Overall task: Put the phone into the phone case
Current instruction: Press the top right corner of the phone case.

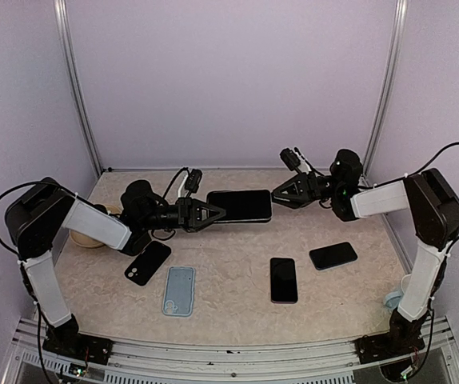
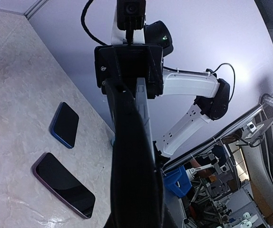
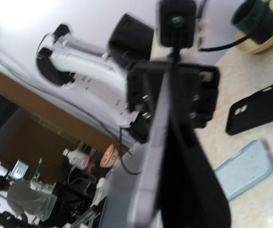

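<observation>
Mid-air handover: the left gripper [image 1: 209,213] is clamped on one end of a dark phone [image 1: 241,206], held level above the far middle of the table [image 1: 229,320]. The right gripper [image 1: 281,194] meets the opposite end; whether it is closed on the phone cannot be told, as its wrist view is blurred and shows the phone edge-on. Below lie a black phone case [image 1: 148,262] and a light blue phone case [image 1: 179,290]. The next move likely calls for a secure regrasp, then lowering into one case; which one is unclear.
</observation>
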{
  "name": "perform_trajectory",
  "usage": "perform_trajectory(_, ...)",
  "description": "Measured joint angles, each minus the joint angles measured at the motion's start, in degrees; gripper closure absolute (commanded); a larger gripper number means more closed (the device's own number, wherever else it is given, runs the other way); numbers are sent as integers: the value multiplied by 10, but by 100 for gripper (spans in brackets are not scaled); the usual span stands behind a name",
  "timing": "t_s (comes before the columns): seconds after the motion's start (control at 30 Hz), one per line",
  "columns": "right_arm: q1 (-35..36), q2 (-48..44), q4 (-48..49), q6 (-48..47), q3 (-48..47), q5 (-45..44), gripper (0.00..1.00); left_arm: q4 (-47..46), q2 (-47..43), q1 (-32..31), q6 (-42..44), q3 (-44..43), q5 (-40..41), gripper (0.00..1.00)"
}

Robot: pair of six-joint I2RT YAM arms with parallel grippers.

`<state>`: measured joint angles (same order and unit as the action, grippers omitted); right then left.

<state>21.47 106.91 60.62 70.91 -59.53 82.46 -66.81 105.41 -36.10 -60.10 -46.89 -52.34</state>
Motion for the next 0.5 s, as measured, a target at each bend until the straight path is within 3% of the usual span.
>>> perform_trajectory(0.2, 0, -14, -273, -206, -63, -39, 55, 18, 0, 2, 6, 0, 16, 100)
perform_trajectory(0.5, 1, -26, -411, -315, -78, -59, 51, 26, 0, 0, 5, 0, 12, 100)
